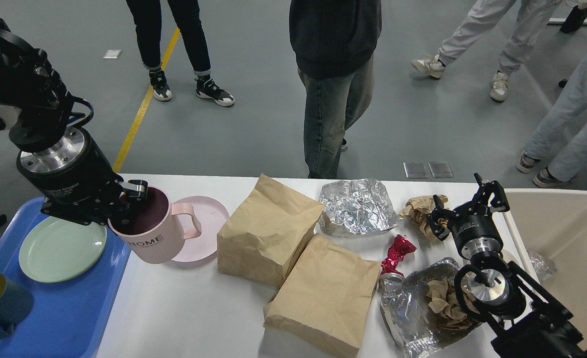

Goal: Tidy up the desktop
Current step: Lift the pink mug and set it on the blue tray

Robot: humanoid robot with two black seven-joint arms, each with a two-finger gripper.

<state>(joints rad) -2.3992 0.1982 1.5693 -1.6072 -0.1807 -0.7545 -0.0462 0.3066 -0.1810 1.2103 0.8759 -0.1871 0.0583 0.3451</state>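
The desktop (pixel 189 318) is filling the lower part of the head view, with litter and dishes spread across it. Taking the pink mug (pixel 155 232) as the landmark: the left gripper (pixel 129 201) is pinching its rim on the side away from the handle, one finger inside and one outside, and the mug is hanging clear of the desktop, tilted a little. Directly behind and under the mug, the pink plate (pixel 209 219) is lying flat. To the mug's left, the blue tray (pixel 69 308) is holding a green plate (pixel 62 248) and a dark blue cup (pixel 0 301). To the mug's right, two brown paper bags (pixel 293 253) are lying side by side, and beyond them are crumpled foil (pixel 355 206), a red wrapper (pixel 397 251) and wads of brown paper (pixel 420 209). Farthest right, the right gripper (pixel 467 206) is hovering with its fingers spread wide and holding nothing, beside the beige bin (pixel 566 233).

The likely goal is setting the mug in the tray. A one-sided rim pinch is giving little hold against swing, so a quick sideways move could let the mug rotate or slip and drop onto either plate. Lowering it too low could also be clipping the tray's raised wall.
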